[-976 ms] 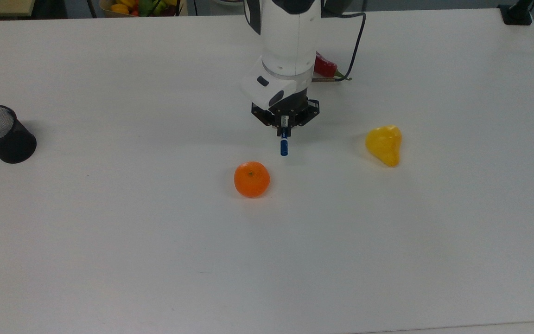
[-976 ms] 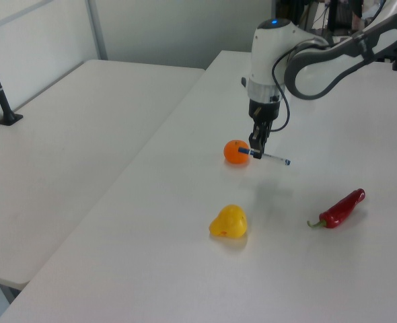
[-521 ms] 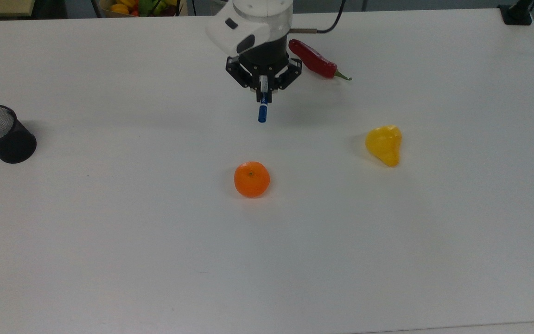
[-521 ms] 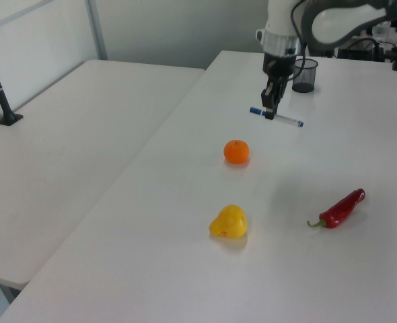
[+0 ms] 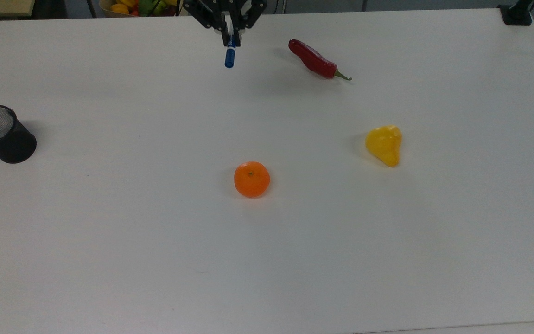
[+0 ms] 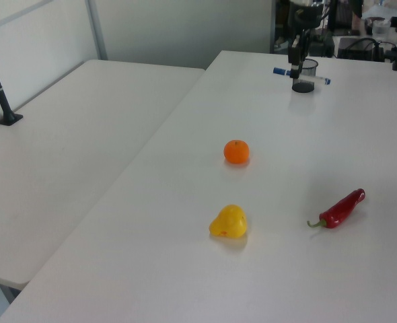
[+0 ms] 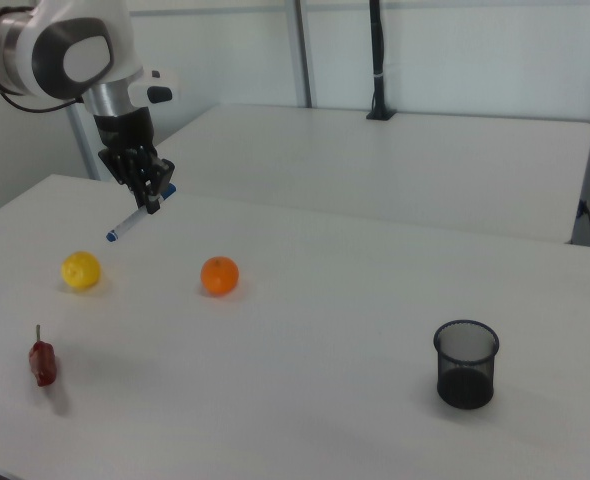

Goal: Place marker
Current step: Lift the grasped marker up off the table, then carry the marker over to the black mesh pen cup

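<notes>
White table (image 5: 109, 232) below, the gripper (image 5: 231, 39) clamps the marker (image 5: 230, 54) crosswise, high in the air, likely so it clears the fruit on its way to the mesh cup (image 5: 2, 134).

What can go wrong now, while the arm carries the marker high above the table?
1. The gripper holds the marker near one end, with most of its length sticking out, so it may tilt or slip from the jaws.
2. The marker lies almost level, while the mesh cup has a narrow opening facing up. Without turning it upright, it may catch the rim or tip the cup.
</notes>
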### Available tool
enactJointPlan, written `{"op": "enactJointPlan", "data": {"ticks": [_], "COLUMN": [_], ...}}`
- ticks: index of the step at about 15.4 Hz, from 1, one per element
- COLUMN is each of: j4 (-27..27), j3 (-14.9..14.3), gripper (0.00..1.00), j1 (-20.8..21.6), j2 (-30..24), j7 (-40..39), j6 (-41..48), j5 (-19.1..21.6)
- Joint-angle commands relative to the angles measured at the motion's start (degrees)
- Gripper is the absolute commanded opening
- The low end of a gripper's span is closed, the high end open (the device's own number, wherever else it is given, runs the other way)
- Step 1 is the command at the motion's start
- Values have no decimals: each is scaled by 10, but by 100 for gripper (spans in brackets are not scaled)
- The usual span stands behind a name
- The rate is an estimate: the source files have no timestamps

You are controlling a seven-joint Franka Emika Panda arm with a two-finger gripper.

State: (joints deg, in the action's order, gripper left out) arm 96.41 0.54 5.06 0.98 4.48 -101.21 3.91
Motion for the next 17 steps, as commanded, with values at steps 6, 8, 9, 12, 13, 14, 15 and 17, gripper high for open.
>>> {"op": "enactJointPlan", "data": {"ticks": [6, 8, 9, 12, 13, 14, 15, 17], "j4": [-30, -29, -27, -27, -26, -26, -26, -25], "j3": [-26, -27, -28, -50, -62, -69, -70, -72], "gripper": [0, 0, 0, 0, 0, 0, 0, 0], "j1": [-35, -47, -58, -87, -89, -95, -110, -134], "j2": [-14, -14, -14, -12, -11, -6, -1, 15], "j7": [-55, -57, -57, -59, -59, -59, -59, -59], "j6": [37, 9, -11, -58, -80, -101, -123, -182], "j5": [26, 18, 15, -12, -14, -15, -22, -34]}}
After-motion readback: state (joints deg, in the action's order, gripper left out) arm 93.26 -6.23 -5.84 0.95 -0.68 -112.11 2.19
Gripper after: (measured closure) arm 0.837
